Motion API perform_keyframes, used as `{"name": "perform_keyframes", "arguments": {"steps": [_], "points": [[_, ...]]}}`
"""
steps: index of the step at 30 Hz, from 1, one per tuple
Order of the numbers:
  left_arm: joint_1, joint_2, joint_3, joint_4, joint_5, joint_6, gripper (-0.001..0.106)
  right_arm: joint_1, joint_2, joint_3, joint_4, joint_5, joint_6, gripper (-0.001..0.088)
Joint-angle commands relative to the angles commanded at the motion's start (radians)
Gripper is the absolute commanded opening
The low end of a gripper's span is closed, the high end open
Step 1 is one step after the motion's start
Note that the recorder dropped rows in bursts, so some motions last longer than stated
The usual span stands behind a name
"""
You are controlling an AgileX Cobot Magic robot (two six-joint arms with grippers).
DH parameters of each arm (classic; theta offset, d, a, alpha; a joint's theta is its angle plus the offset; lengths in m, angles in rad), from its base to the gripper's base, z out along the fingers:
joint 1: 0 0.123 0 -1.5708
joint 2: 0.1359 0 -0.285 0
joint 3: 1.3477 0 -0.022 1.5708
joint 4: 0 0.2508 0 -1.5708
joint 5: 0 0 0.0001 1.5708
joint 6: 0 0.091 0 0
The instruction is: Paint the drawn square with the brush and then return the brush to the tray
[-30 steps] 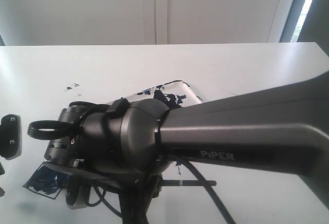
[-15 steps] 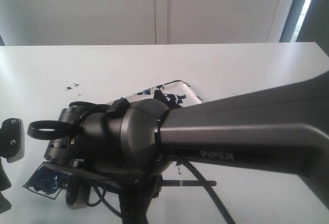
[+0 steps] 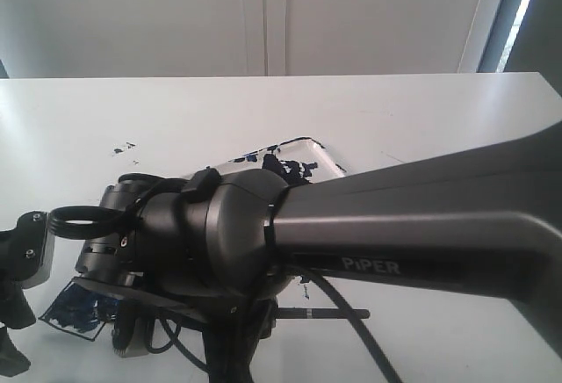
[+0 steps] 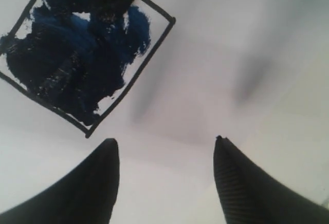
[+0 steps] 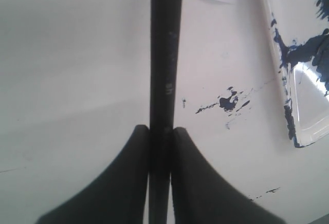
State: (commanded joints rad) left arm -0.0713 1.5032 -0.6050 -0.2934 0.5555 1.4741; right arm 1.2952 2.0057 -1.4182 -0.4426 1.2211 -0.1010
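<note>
Tray [image 3: 309,149] on table [image 3: 421,111] is holding blue-black paint blotches; right arm [image 3: 395,234] is hiding most of it in ext. view. Brush [image 5: 165,54] is sitting pinched btwn right jaws, over table just beside tray's rim. Square [image 4: 82,54] is showing mostly filled w/ dark blue, white gaps near edges; left wrist view is giving that detail, ext. view most of the square. Left jaws are hanging spread, empty, near square.

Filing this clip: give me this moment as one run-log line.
right gripper: shut on brush | left gripper: open, empty | drawn square: mostly smeared blue | tray: brush not in it
</note>
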Motion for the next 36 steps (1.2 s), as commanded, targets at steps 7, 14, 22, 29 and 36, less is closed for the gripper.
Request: {"name": "perform_keyframes", "arguments": {"steps": [7, 14, 22, 29, 36], "points": [[0.0, 0.044, 0.0, 0.046, -0.045, 0.046, 0.059, 0.0, 0.0, 0.0, 0.002, 0.0, 0.0, 0.0], [0.0, 0.058, 0.006, 0.046, -0.096, 0.043, 0.059, 0.0, 0.0, 0.0, 0.002, 0.0, 0.0, 0.0], [0.0, 0.058, 0.056, 0.044, -0.16, 0.048, 0.059, 0.0, -0.046, -0.005, 0.005, 0.0, 0.004, 0.0], [0.0, 0.058, 0.056, 0.044, -0.16, 0.048, 0.059, 0.0, -0.049, -0.005, 0.014, 0.0, 0.01, 0.0], [0.0, 0.058, 0.056, 0.044, -0.163, 0.048, 0.059, 0.026, -0.049, -0.005, 0.03, 0.0, 0.003, 0.0]]}}
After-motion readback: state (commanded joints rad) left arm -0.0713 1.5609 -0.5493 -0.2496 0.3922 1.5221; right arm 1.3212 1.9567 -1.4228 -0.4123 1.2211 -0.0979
